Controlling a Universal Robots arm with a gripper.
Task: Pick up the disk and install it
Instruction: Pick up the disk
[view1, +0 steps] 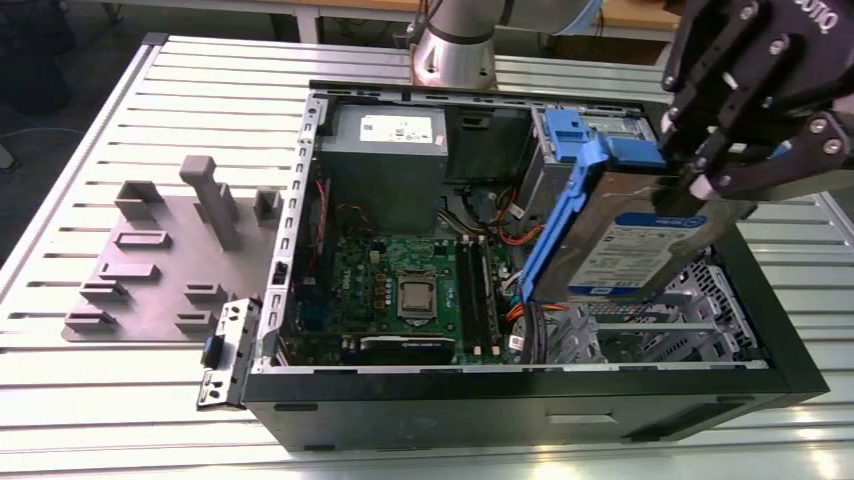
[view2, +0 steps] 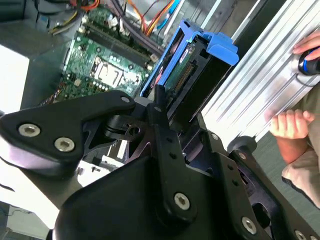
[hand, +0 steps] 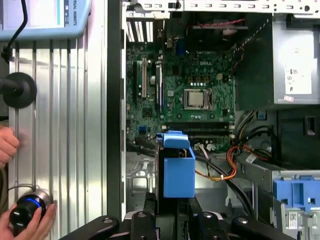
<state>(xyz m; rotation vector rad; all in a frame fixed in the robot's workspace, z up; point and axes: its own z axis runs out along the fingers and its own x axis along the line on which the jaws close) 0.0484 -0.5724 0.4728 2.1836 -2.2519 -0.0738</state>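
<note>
Disk (view1: 625, 245) held tilted, right of centre in the exterior view, above the open computer case (view1: 441, 415) and off the motherboard (view1: 387, 280). Gripper (view1: 701, 185) clamped on its upper end. Blue side rail (view1: 550, 235) faces the exterior view's left.

- A robotics workshop: a robot arm's base (view1: 454, 45) is standing at the slatted metal table's (view1: 80, 400) edge.
- An opened computer case (view1: 534, 405) is lying beside a grey fixture plate (view1: 147, 270).
- A hand (hand: 41, 226) is gripping a control knob (hand: 24, 211).
</note>
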